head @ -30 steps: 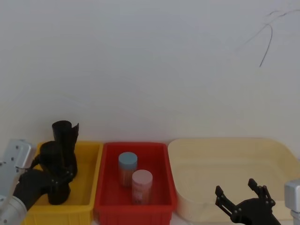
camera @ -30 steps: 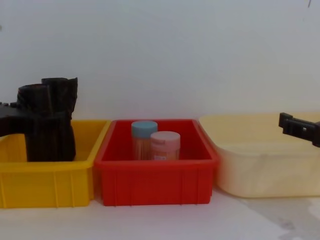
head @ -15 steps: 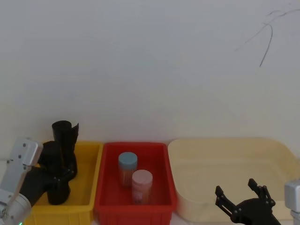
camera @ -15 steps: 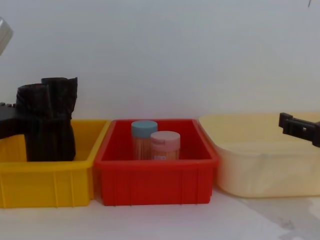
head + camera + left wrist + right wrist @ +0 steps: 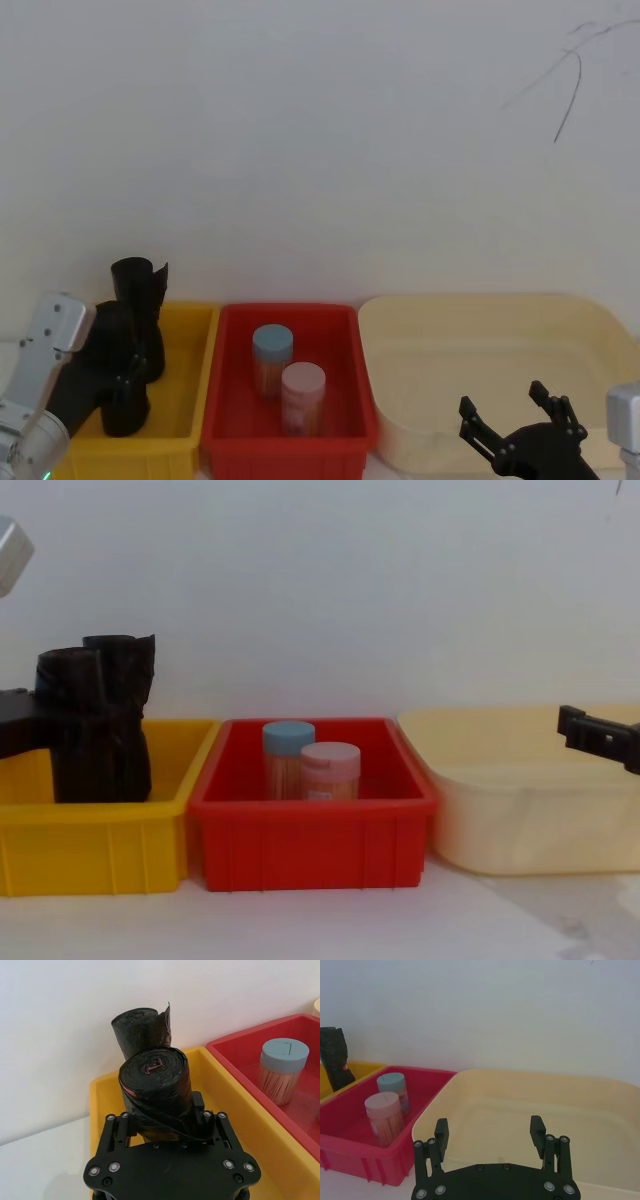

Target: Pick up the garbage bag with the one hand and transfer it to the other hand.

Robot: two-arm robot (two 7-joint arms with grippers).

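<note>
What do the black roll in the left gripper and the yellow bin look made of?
Garbage bag, in the left gripper: thin black plastic film, tightly wound, faintly glossy, with wrinkles and coil layers on top. Yellow bin: probably rigid moulded plastic, smooth, slightly shiny walls, thick rim.

Bright, even, diffuse light with only faint shadows.

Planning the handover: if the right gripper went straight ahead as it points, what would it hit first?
The open right gripper points into the cream tub; it would likely meet the tub's inside first, though depth is unclear.
</note>
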